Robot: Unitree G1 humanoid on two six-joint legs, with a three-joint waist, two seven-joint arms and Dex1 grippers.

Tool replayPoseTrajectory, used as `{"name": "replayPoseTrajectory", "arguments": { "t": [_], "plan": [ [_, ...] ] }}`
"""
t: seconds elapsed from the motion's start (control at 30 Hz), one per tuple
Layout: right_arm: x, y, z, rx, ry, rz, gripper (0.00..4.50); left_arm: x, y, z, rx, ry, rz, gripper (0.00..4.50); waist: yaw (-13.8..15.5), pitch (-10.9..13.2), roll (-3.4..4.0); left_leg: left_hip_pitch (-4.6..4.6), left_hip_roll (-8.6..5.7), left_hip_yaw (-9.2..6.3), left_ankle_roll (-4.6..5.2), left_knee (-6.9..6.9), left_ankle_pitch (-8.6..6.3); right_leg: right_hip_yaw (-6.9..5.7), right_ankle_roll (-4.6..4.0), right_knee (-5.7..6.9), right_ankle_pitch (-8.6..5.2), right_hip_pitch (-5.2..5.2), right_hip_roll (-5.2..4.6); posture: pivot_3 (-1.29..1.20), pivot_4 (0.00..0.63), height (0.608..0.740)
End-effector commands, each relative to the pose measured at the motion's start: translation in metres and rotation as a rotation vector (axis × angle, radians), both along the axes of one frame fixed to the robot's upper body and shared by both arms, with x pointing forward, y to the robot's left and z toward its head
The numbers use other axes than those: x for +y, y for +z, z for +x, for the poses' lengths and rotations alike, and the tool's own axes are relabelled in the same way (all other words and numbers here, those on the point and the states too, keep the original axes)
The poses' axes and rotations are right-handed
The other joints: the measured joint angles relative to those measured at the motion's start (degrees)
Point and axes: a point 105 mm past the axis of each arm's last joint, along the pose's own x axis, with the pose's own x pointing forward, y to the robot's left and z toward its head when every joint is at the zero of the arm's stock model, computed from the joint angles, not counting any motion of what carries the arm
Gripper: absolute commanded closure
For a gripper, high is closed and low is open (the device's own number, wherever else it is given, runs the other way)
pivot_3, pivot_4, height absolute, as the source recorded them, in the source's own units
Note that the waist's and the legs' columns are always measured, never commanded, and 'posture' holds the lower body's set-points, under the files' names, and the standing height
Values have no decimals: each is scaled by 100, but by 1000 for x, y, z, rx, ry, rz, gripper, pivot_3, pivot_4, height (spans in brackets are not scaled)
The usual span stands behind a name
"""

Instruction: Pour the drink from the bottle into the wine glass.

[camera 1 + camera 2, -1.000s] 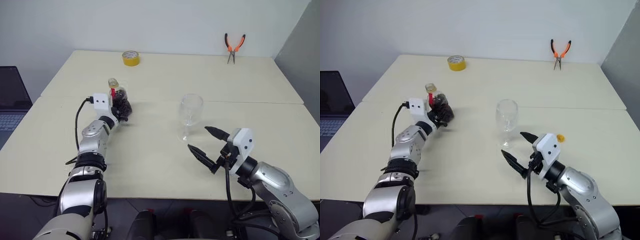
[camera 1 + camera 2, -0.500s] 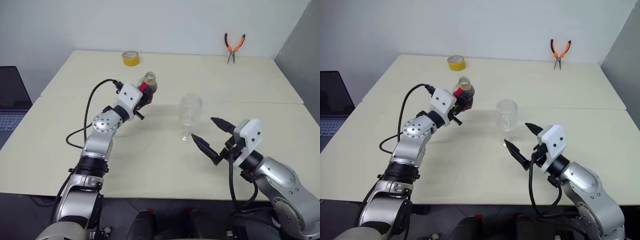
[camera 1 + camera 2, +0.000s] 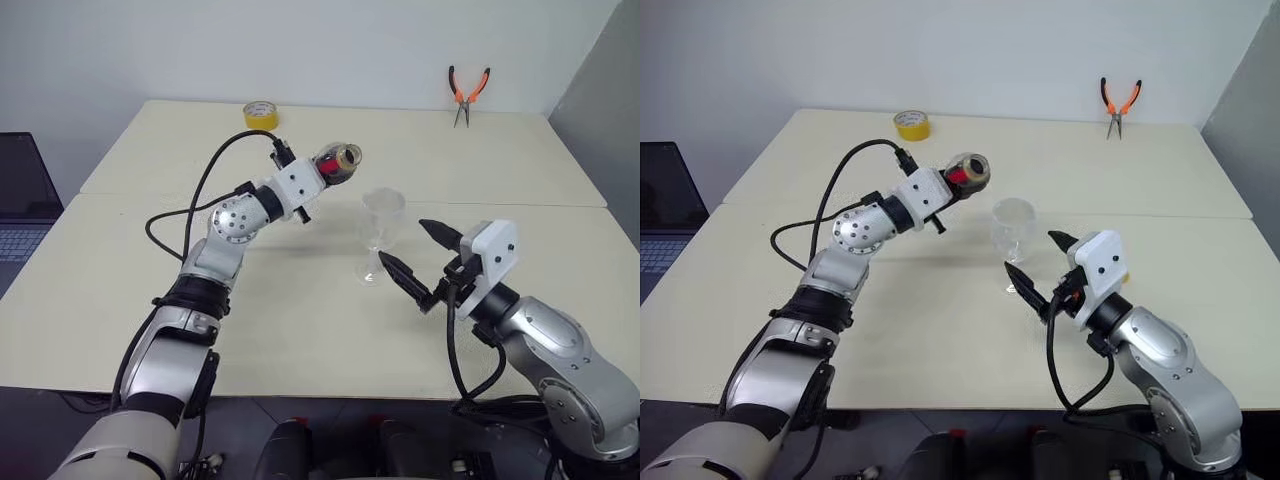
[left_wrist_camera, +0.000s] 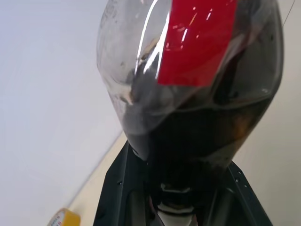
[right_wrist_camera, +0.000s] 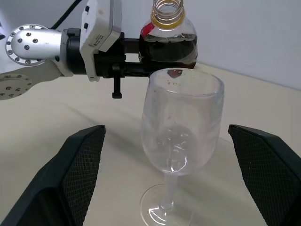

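Two sets of jaws are at work on my screen, and I read them like this: the left jaws are clamped on the bottle, which is lifted off the worktop and tipped so its uncapped mouth faces toward me. The dark drink sits inside it, under the red label. From the right wrist camera I see the bottle just behind the rim of the wine glass, higher than it, with the left jaws gripping the bottle's body from the side. The right jaws stand wide apart and hold nothing; the wine glass stands upright on its foot on the worktop just ahead of them, between the lines of the two fingers but not touched by either. I see no drink in the glass. Well beyond the left jaws, toward the far edge of the worktop, lies a yellow tape roll. Far past the right jaws, near the back wall, a pair of orange-handled pliers rests on the worktop. A laptop sits off the worktop's left edge.
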Motion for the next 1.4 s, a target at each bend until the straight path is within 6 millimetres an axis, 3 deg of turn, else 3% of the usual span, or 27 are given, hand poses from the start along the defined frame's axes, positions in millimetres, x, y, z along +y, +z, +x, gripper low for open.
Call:
{"name": "replayPoseTrajectory", "arguments": {
  "t": [0.03,0.87,1.4],
  "plan": [
    [3,10,4,-47,-16,3,0,-17,25,-7,-160,-71,58,3754,2,0,0,-2,0,1,0,0,0,1,0,0,0,-2,0,0,150,740],
    [11,8,10,-12,-40,-12,0,-35,54,2,-509,-18,239,3758,-2,0,0,-61,-4,-6,0,12,2,-11,1,6,2,-52,-2,0,150,740],
    [12,9,10,-13,-39,-6,0,-25,46,4,-533,-7,306,3761,-5,0,0,-62,-4,-7,-2,13,3,-13,0,8,2,-55,-3,0,150,740]
  ]
}}
